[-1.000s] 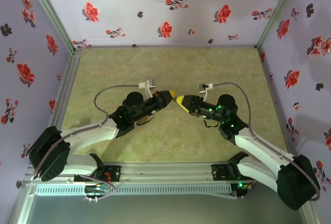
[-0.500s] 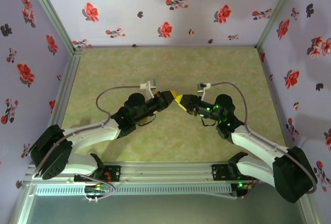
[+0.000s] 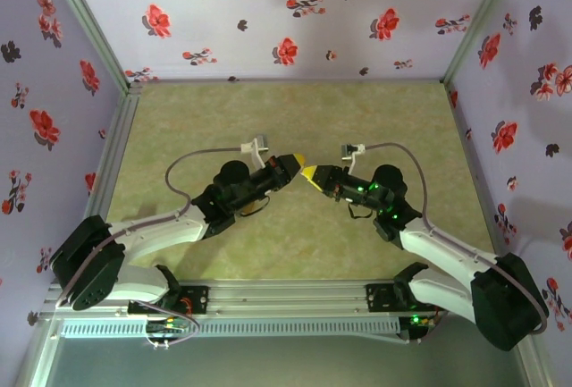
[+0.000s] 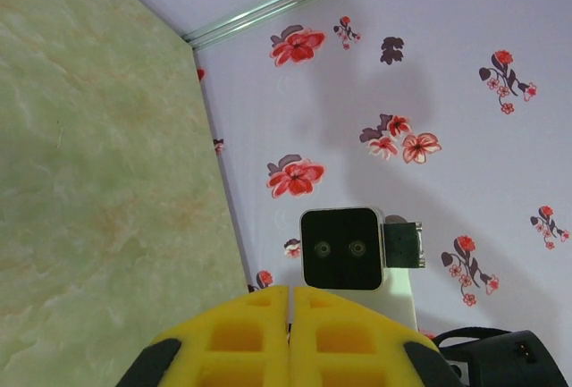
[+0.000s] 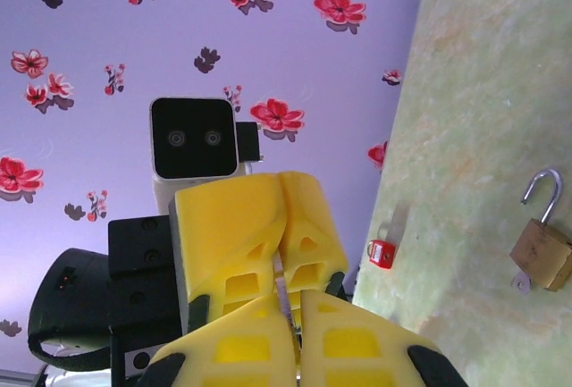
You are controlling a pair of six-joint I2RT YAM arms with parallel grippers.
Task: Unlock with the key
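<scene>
The key is a thin grey metal strip running between the two sets of yellow fingers, which meet tip to tip above the middle of the table. My left gripper is shut on one end of it. My right gripper is shut on the other end. The brass padlock lies on the table in the right wrist view, its silver shackle swung open, well away from both grippers.
A small red padlock lies on the green marbled table near the foot of the flowered wall. Flowered walls close the table in at the back and on both sides. The right wrist's camera housing sits just beyond my left fingertips.
Both grippers stay tip to tip. The left tip stayed almost still, while the right gripper closed.
</scene>
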